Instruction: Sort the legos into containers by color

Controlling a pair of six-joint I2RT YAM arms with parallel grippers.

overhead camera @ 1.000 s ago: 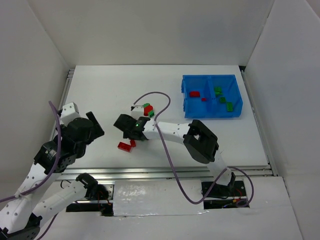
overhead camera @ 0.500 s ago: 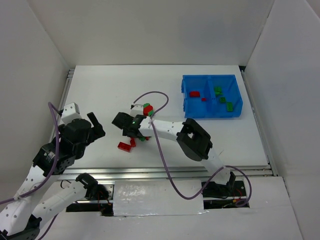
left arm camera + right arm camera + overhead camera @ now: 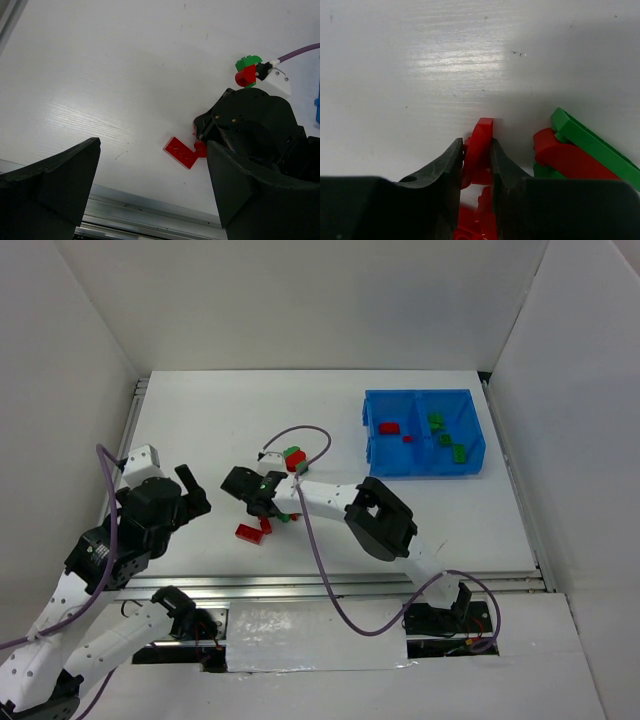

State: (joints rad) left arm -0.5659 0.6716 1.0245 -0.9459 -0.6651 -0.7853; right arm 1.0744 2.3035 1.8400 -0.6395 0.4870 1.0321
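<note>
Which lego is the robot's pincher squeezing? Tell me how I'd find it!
Find the white table, then the right gripper, a bit left of the table's middle. Between its black fingers stands a red lego. It is up on its edge and pinched, unlike the red-and-green pile beside it.
</note>
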